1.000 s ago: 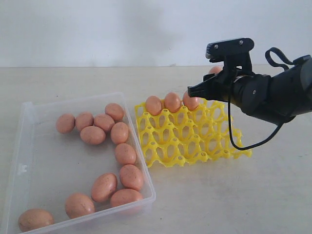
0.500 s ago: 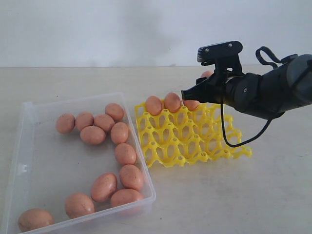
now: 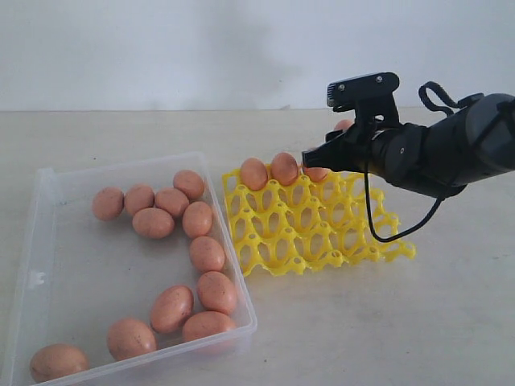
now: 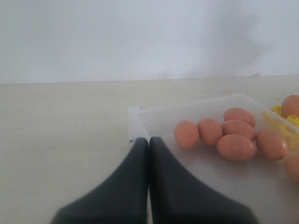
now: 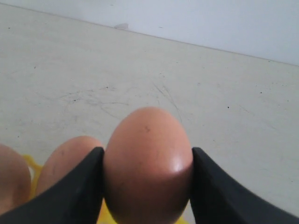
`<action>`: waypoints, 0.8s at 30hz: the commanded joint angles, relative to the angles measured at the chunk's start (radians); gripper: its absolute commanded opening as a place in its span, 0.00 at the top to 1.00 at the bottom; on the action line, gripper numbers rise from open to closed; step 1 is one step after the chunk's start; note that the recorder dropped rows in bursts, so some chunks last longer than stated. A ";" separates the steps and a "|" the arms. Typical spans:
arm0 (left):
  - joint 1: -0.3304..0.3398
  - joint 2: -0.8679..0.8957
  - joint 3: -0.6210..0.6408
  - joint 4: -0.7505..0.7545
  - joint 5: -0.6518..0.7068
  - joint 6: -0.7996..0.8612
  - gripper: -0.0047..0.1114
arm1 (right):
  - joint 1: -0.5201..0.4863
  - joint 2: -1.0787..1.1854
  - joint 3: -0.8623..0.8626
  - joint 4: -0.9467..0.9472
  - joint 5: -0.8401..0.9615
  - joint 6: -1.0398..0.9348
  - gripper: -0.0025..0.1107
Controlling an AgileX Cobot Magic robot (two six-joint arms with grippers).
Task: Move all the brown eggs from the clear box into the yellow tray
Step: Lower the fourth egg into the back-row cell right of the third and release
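My right gripper (image 5: 146, 153) is shut on a brown egg (image 5: 147, 158). In the exterior view this held egg (image 3: 344, 125) peeks out behind the right gripper (image 3: 336, 143), above the back row of the yellow tray (image 3: 322, 233). Three eggs (image 3: 283, 167) sit in that back row, two of them beside the held one in the right wrist view. Several brown eggs (image 3: 207, 253) lie in the clear box (image 3: 88, 273). My left gripper (image 4: 148, 140) is shut and empty, at a corner of the clear box (image 4: 135, 112), and does not show in the exterior view.
The box and the tray stand side by side on a pale table (image 3: 386, 322), the tray's left edge against the box's right wall. A white wall rises behind. The right arm's black cable (image 3: 386, 233) hangs over the tray's right part.
The right gripper has carried the egg a little to the left and down over the tray's back row. Nothing else has moved.
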 commanded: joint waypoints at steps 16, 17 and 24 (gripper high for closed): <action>-0.005 -0.003 -0.003 -0.005 -0.001 0.001 1.00 | -0.019 -0.002 -0.005 -0.002 0.034 -0.014 0.98; -0.005 -0.003 -0.003 -0.005 -0.001 0.001 1.00 | -0.019 -0.002 -0.005 -0.002 0.039 -0.014 0.98; -0.005 -0.003 -0.003 -0.005 -0.001 0.001 1.00 | -0.019 -0.002 -0.005 -0.002 0.049 -0.014 0.98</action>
